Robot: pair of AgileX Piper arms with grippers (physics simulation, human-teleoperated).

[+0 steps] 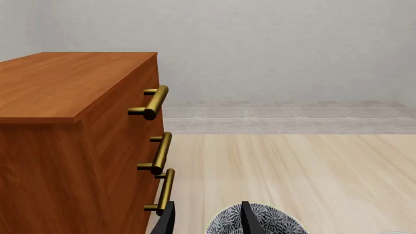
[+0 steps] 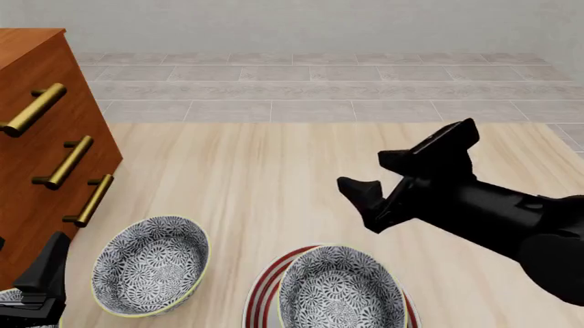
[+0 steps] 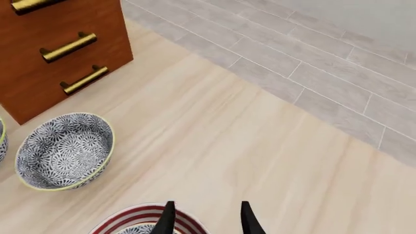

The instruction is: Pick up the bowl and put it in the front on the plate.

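Observation:
One blue-and-white floral bowl [image 2: 340, 292] with a cream rim sits on the red-ringed white plate [image 2: 262, 290] at the front centre. The plate [image 3: 133, 217] also shows in the right wrist view. A second, matching bowl [image 2: 150, 266] [image 3: 62, 150] [image 1: 273, 222] rests on the table to the left of the plate. My right gripper [image 2: 365, 172] [image 3: 206, 219] hovers open above and behind the plate, with nothing between its fingers. My left gripper [image 2: 44, 273] [image 1: 206, 222] is high above the table at the front left, open, and just short of the left bowl.
A wooden drawer cabinet [image 2: 37, 137] [image 1: 65, 136] with brass handles [image 1: 153, 102] stands at the left, close to my left gripper. A sliver of another patterned bowl [image 2: 9, 299] shows at the bottom left edge. Grey tiles [image 2: 319, 89] lie beyond the wooden tabletop.

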